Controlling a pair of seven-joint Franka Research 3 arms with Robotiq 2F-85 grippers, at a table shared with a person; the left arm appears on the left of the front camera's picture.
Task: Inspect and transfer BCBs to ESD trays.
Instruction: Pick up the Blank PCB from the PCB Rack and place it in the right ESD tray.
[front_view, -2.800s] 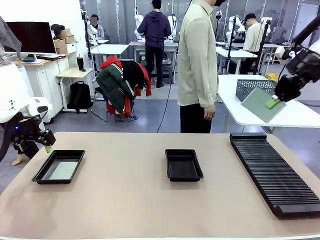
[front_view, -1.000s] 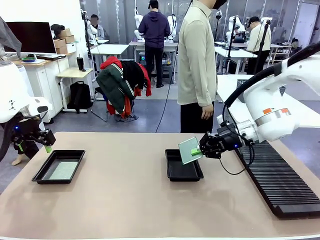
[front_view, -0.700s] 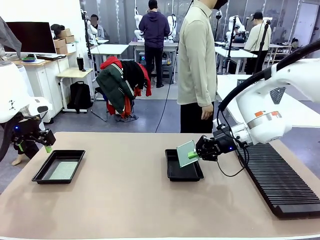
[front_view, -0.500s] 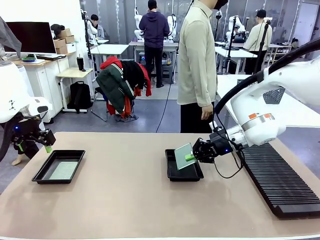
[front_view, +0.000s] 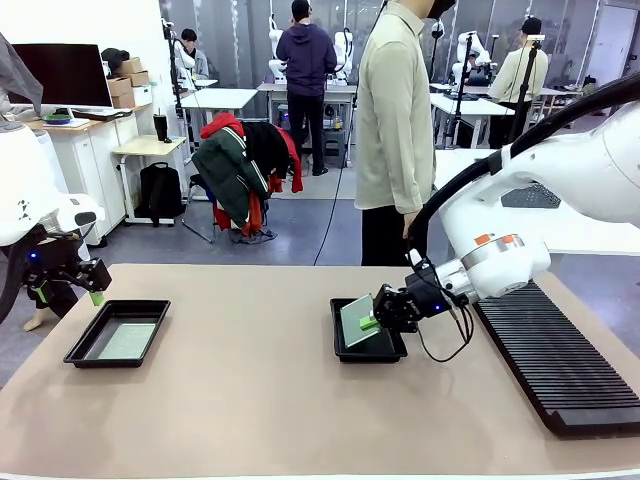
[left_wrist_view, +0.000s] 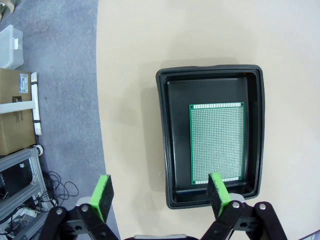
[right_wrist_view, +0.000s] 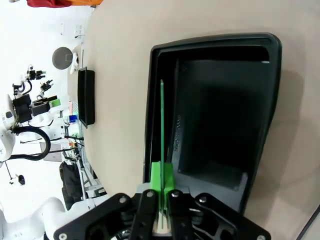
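Pinching a tilted BCB (front_view: 357, 319) above the empty middle tray (front_view: 366, 348), the right gripper (front_view: 374, 318) nears release; the wide-open left gripper (left_wrist_view: 159, 193) hovers over the filled tray (left_wrist_view: 167, 150).

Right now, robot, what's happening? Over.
Right gripper shut on green board, tilted over middle tray. Left gripper open above left tray, board inside. Nothing blocking.

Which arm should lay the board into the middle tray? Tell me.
Right. Its hand is shut on the BCB, tilted over the middle tray; the left hand hangs open above the far-left tray.
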